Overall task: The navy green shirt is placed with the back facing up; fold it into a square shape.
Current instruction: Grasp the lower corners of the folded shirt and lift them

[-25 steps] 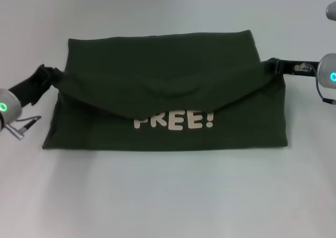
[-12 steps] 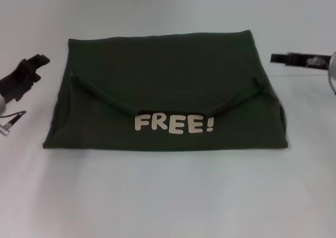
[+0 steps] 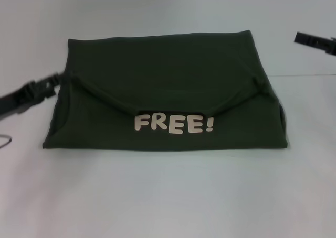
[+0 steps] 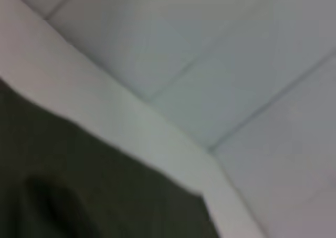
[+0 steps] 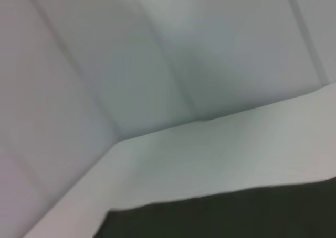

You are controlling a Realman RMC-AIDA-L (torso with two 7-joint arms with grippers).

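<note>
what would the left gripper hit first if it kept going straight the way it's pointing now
Most likely the navy green shirt. In the head view the left gripper points across the table toward the shirt's left edge, with its tip at or just short of the fabric. Its height above the table is unclear, so it might pass over the cloth.

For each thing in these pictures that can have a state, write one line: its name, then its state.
Navy green shirt: partly folded, top flap laid down over the front, white "FREE!" print showing, flat on the table.
Left gripper: at the shirt's left edge, holding nothing visible.
Right gripper: clear of the shirt.
</note>
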